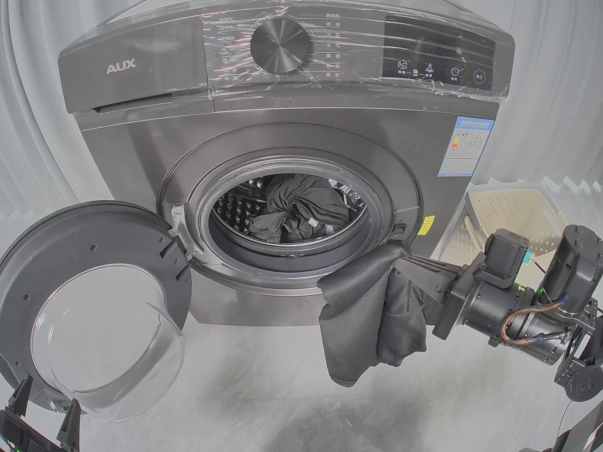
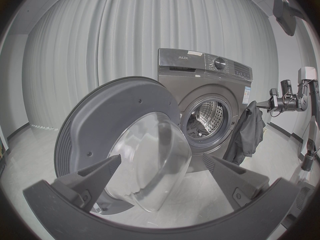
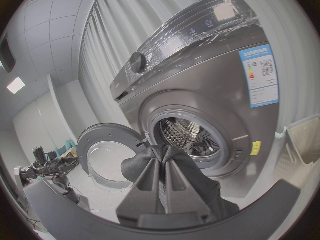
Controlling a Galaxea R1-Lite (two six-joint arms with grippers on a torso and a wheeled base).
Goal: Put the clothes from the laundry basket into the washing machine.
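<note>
As fingers point(image 3: 146, 184) of the right gripper point(image 1: 403, 255) clamp the drooping dark grey garment point(image 1: 358, 309), lift it over the grey washing machine's point(image 1: 125, 145) centre-frame drum rim point(image 1: 295, 253); the left gripper point(image 2: 160, 157) gapes, fingers spread.

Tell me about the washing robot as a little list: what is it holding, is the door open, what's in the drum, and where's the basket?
right gripper: shut on a dark cloth, just below and right of the washer opening
cloth: hangs from the gripper, off the floor
door: swung wide open to the left
drum: dark clothes lie inside
basket: on the floor right of the washer, partly behind the right arm
left gripper: open, holding nothing, low near the door
</note>
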